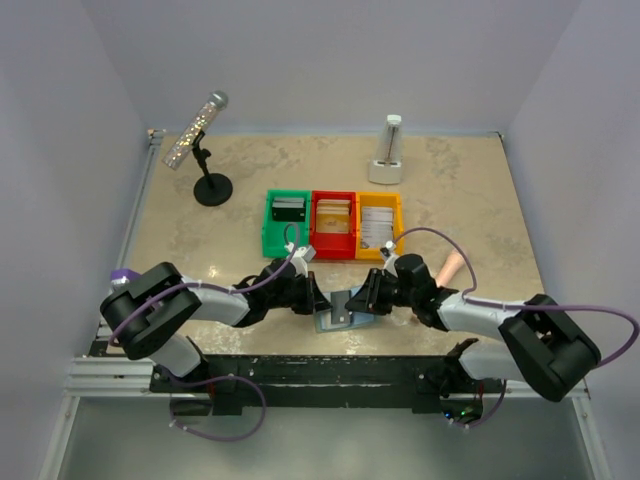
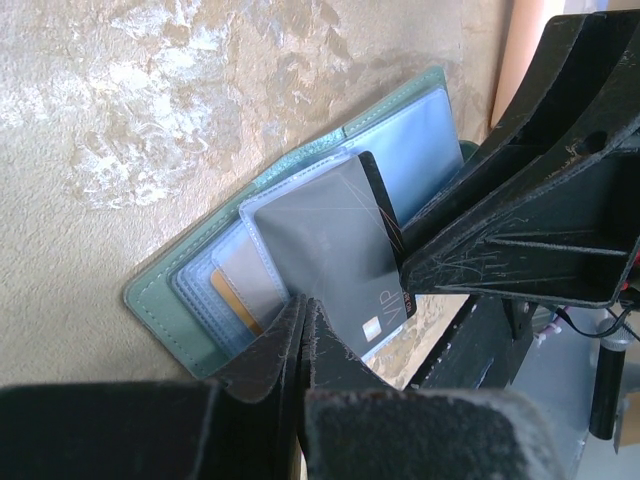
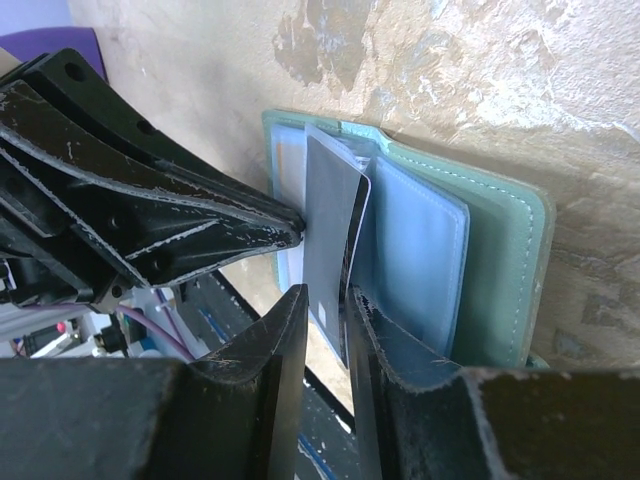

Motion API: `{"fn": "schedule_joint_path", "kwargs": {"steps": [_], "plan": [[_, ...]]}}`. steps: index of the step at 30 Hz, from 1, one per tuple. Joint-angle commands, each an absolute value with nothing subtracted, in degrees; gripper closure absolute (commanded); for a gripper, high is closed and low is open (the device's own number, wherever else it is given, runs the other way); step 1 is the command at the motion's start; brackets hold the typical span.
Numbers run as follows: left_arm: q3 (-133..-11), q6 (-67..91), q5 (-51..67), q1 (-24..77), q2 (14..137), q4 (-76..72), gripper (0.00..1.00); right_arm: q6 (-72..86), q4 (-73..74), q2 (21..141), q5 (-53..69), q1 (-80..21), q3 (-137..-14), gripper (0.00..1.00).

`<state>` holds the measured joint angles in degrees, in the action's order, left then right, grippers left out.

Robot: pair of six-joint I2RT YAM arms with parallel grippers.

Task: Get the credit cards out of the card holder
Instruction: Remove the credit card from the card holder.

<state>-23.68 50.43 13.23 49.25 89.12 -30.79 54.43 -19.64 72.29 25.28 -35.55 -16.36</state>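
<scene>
Lying on mottled beige table (image 1: 450, 190): card holder (image 1: 340, 312); left pincer (image 1: 312, 300) clenched, right pincer (image 1: 362, 300) part open around dark card (image 3: 330, 225).

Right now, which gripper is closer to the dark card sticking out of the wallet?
Right. The right gripper has its fingers around the dark card's edge. The left gripper, shut, pins the card holder beside the card.

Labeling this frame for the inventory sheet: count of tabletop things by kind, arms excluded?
Plastic bins: 3, green bin, red bin, yellow bin
Card holder: 1
Microphone on stand: 1
White metronome-like object: 1
Total: 6
</scene>
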Motion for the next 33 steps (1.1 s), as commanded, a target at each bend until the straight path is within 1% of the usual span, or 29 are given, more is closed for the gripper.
{"fn": "schedule_joint_path", "kwargs": {"steps": [1,10,17,21,25,28,33], "plan": [[-21.97,48.43,8.26,49.39,92.90,-20.48,1.00,55.99,-28.38,72.86,30.32,-35.59,-16.70,0.74],[-22.41,48.25,8.70,49.39,93.60,-20.39,1.00,56.16,-29.88,76.38,32.70,-35.59,-17.75,0.74],[-22.68,48.08,8.79,49.39,93.78,-20.04,1.00,56.34,-29.88,75.50,32.70,-35.42,-17.93,0.75],[-22.67,47.99,8.53,49.22,93.69,-19.69,1.00,55.99,-28.22,73.74,32.61,-35.07,-17.93,0.79],[-22.59,48.08,8.44,49.22,94.13,-19.78,1.00,55.11,-26.37,72.25,32.70,-34.54,-17.93,0.80],[-22.59,48.16,8.61,49.22,94.48,-20.21,1.00,55.02,-26.28,71.98,32.70,-34.37,-17.75,0.85],[-22.50,48.25,8.61,49.31,94.83,-20.22,1.00,55.02,-26.72,72.25,32.78,-34.19,-17.32,0.90]]}}
